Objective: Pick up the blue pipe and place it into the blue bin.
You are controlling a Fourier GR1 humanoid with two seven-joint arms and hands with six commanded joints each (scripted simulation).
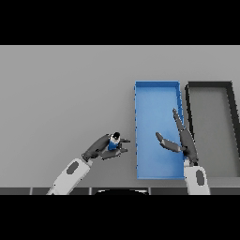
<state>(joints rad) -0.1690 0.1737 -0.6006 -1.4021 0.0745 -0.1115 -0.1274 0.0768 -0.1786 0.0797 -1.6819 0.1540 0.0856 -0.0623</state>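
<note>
The left hand [104, 147] comes in from the bottom left of the head view, on a white and grey arm. Its dark fingers are curled around the blue pipe [113, 143]. The pipe is small and blue, with a pale end poking out at the top of the hand. Most of the pipe is hidden by the fingers. The hand and pipe are over the grey counter [61, 93], just to the left of the blue bin [157, 90]. The pipe is outside the bin.

The blue bin is a long box with low walls. It sits on the counter right of the middle. Beside it, on its right, is a dark grey bin [209, 85] of the same shape. The two bins are very close, side by side.

The right hand [180, 140] is over the right part of the blue bin. Its fingers are straight and spread, and the thumb sticks out to the left. It holds nothing.
</note>
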